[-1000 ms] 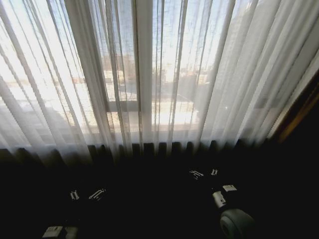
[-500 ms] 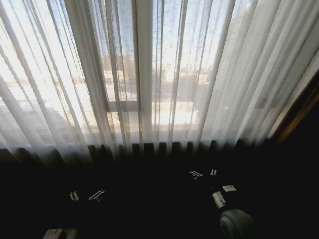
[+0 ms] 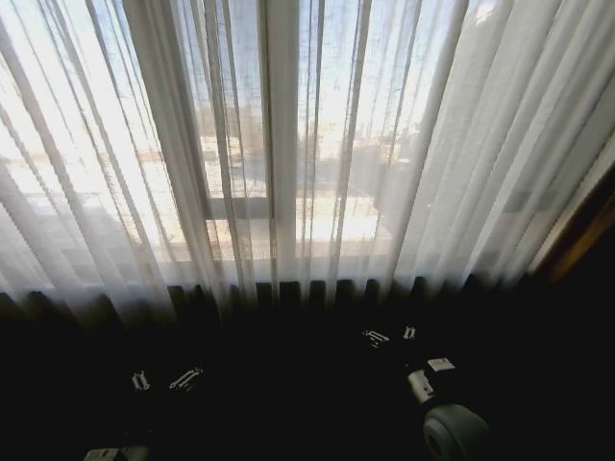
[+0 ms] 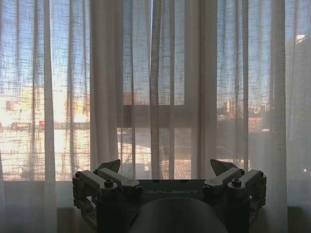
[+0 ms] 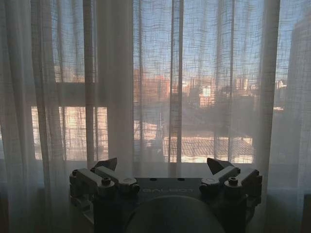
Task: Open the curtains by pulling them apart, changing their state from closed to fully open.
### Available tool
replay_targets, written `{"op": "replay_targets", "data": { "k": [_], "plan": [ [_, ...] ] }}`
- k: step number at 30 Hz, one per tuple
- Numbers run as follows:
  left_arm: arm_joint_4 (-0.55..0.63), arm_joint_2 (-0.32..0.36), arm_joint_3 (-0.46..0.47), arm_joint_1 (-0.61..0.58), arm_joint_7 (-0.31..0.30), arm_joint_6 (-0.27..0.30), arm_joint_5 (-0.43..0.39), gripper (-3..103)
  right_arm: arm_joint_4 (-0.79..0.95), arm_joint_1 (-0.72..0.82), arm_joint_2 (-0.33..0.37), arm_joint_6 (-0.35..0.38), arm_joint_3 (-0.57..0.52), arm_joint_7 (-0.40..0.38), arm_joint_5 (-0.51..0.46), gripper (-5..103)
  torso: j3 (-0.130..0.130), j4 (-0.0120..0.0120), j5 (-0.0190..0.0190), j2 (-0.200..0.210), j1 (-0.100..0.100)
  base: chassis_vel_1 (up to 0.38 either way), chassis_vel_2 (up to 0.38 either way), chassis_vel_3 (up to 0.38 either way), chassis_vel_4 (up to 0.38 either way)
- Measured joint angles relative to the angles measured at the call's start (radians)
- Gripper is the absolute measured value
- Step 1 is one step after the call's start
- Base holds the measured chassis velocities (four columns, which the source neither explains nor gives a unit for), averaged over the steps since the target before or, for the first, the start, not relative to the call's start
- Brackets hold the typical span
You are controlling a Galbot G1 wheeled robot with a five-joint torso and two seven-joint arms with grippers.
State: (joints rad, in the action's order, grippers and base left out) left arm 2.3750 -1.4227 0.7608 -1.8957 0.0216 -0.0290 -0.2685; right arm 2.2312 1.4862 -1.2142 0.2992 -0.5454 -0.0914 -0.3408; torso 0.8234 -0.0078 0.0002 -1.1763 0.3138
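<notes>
Head cam has nudged closer to the curtains; they hang shut across the window, seam roughly mid-frame. Left tool and right tool both spread wide, probably just short of the fabric. Nothing gripped.

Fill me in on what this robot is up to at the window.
The robot faces two tall sheer white-cream pleated curtains, which hang closed across the window. Neither panel is gripped. The left hand and the right hand are both open, held low in front of the fabric and apart from it. In the head view, they sit in the dark area below the curtain hems. No pulling apart has begun.
</notes>
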Motion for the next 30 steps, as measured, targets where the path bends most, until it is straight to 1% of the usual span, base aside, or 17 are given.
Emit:
{"op": "replay_targets", "data": {
  "k": [8, 14, 21, 29, 30],
  "plan": [
    [-0.001, 0.002, 0.000, 0.002, 0.000, 0.000, 0.003, 100, -0.003, 0.004, -0.007, -0.003, 0.016, 0.007, 0.022, 100, 0.000, 0.0004, 0.0000, 0.000, 0.001, -0.182, 0.322, 0.201, -0.353],
    [-0.008, -0.002, -0.004, 0.004, 0.000, -0.002, 0.004, 100, -0.005, 0.011, -0.008, -0.007, 0.034, 0.009, 0.044, 100, 0.000, 0.0001, 0.0003, 0.001, 0.001, -0.115, 0.323, 0.127, -0.344],
    [-0.013, -0.003, -0.002, 0.003, 0.000, -0.006, 0.004, 100, -0.011, 0.010, -0.012, -0.012, 0.049, 0.009, 0.055, 100, 0.000, 0.0001, 0.0000, 0.000, 0.000, 0.019, 0.360, -0.019, -0.348],
    [-0.016, -0.007, -0.002, 0.001, 0.000, -0.014, 0.006, 100, -0.022, 0.011, -0.017, -0.027, 0.050, 0.010, 0.062, 100, 0.000, 0.0000, -0.0003, 0.000, 0.000, 0.086, 0.512, -0.080, -0.505],
    [-0.016, -0.008, -0.002, 0.001, 0.000, -0.015, 0.007, 100, -0.023, 0.011, -0.018, -0.029, 0.051, 0.010, 0.063, 100, 0.000, 0.0003, 0.0001, 0.000, 0.001, 0.124, 0.608, -0.100, -0.605]
  ]
}}
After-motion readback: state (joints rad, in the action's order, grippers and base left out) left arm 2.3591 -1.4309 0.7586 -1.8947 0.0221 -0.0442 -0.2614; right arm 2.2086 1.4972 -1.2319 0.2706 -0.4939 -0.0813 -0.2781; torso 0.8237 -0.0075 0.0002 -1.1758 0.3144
